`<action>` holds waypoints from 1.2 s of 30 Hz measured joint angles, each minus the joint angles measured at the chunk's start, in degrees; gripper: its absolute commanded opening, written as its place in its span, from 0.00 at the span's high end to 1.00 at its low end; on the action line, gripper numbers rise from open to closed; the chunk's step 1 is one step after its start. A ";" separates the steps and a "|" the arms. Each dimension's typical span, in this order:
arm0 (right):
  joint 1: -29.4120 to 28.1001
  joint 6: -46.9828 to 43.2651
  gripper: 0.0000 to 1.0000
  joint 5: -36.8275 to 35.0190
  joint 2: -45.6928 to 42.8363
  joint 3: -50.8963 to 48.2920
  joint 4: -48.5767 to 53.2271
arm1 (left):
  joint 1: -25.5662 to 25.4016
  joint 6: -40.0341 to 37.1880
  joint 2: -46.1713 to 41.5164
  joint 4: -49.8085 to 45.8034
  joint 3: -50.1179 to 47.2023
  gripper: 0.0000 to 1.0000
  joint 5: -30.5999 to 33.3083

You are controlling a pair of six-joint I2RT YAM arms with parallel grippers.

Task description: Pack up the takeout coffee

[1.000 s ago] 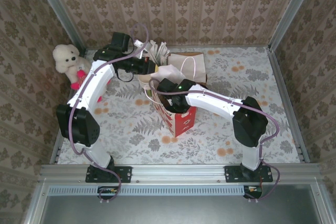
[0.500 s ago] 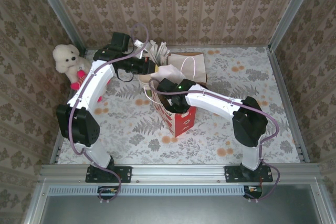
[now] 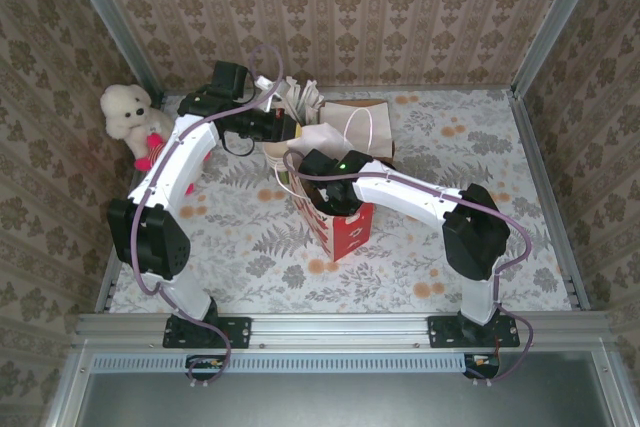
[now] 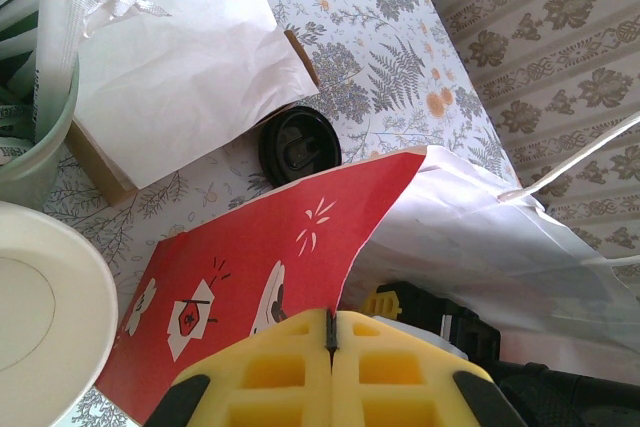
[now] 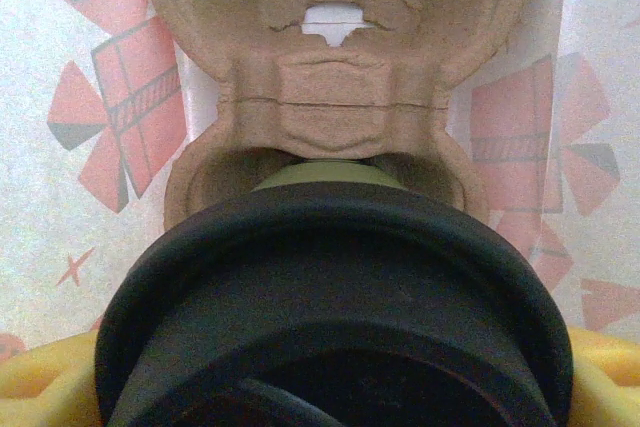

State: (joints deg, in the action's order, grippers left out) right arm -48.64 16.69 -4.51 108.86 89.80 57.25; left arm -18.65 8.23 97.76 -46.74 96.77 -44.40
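The takeout coffee (image 5: 335,287), a green cup under a black lid, sits between my right gripper's (image 5: 330,377) yellow fingers (image 5: 30,382), which are shut on it. It sits inside the red paper bag (image 3: 347,230), down in the near pocket of a brown cardboard cup carrier (image 5: 330,97) on the bag's floor. From above, my right gripper (image 3: 318,187) reaches down into the bag's mouth. My left gripper (image 4: 330,332) is shut on the bag's upper edge (image 4: 345,277) and holds the red bag (image 4: 260,257) open.
A flat black lid (image 4: 300,144) lies on the table beside a brown cardboard box with white paper on it. A stack of cream-lined cups (image 4: 40,287) stands near my left gripper (image 3: 290,129). A tub of sachets (image 3: 300,97) is behind, and a white teddy (image 3: 130,117) sits far left.
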 measured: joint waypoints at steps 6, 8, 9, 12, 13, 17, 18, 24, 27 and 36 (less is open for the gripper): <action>0.00 0.00 0.60 -0.02 0.00 0.09 0.09 | 0.00 0.00 0.00 0.02 -0.02 1.00 0.00; -0.02 0.00 0.60 0.00 0.00 0.13 0.13 | 0.00 0.00 0.00 0.02 -0.02 1.00 0.00; -0.02 0.00 0.59 -0.02 0.00 0.13 0.13 | 0.00 0.00 0.00 0.02 -0.02 1.00 0.00; -0.02 0.00 0.58 0.00 0.00 0.15 0.15 | 0.00 0.00 0.00 0.04 -0.02 1.00 -0.02; -0.02 0.00 0.56 0.00 0.00 0.15 0.15 | 0.00 0.00 0.00 0.04 -0.02 1.00 -0.02; -0.02 0.00 0.52 0.00 -0.07 0.22 0.17 | 0.00 0.00 0.00 0.09 -0.04 1.00 -0.22; -0.02 0.00 0.50 0.00 -0.07 0.22 0.17 | 0.00 0.00 0.00 0.11 -0.04 1.00 -0.22; -0.02 0.00 0.32 0.02 -0.15 0.28 0.20 | 0.00 0.00 0.00 0.11 -0.04 1.00 -0.44; -0.02 0.00 0.24 0.28 -0.15 0.48 0.35 | 0.00 0.00 0.00 0.13 -0.04 1.00 -0.50; -0.76 0.81 0.05 1.31 0.11 1.27 0.59 | -0.07 0.00 0.00 0.11 -0.04 1.00 -1.31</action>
State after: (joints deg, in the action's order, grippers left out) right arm -49.41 17.50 -3.20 108.97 91.07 57.84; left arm -18.72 8.23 97.76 -46.63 96.73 -45.71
